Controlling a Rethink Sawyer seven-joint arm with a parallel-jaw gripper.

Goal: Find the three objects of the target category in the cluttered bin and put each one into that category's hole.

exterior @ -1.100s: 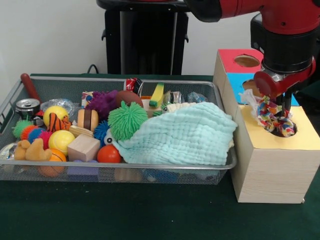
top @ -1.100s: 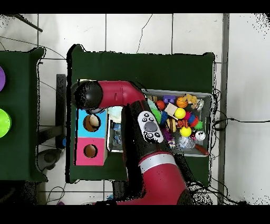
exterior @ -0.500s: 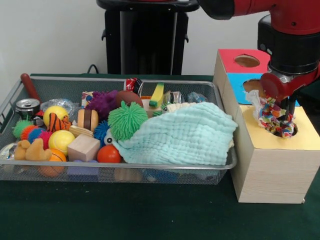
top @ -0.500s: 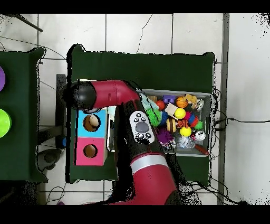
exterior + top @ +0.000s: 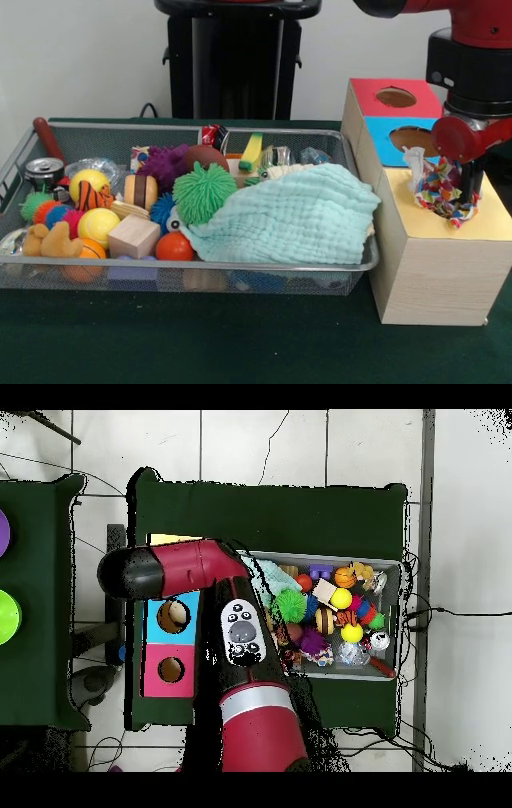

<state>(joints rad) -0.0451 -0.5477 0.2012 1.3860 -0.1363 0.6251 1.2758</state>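
Observation:
My gripper [image 5: 459,190] hangs over the yellow near section of the wooden sorting box [image 5: 490,226]. It is shut on a crumpled multicoloured cloth [image 5: 438,190]. The cloth sits bunched on the yellow top and hides the hole there. The blue section [image 5: 382,133] and the red section [image 5: 366,93] each show an open round hole. In the overhead view the arm's end [image 5: 130,574] covers the gripper and the cloth; only a strip of the yellow top [image 5: 172,539] shows. A pale green towel [image 5: 296,212] lies in the wire bin [image 5: 240,264].
The bin holds several toys: a green spiky ball [image 5: 204,192], a purple fuzzy ball [image 5: 164,164], yellow balls [image 5: 98,224], a wooden block [image 5: 134,236], a can [image 5: 44,170]. In the overhead view the forearm [image 5: 240,639] crosses the bin's left end [image 5: 262,562].
The gripper has moved slightly right, and the multicoloured cloth came with it, still at the yellow section's hole. In the overhead view the arm swung left.

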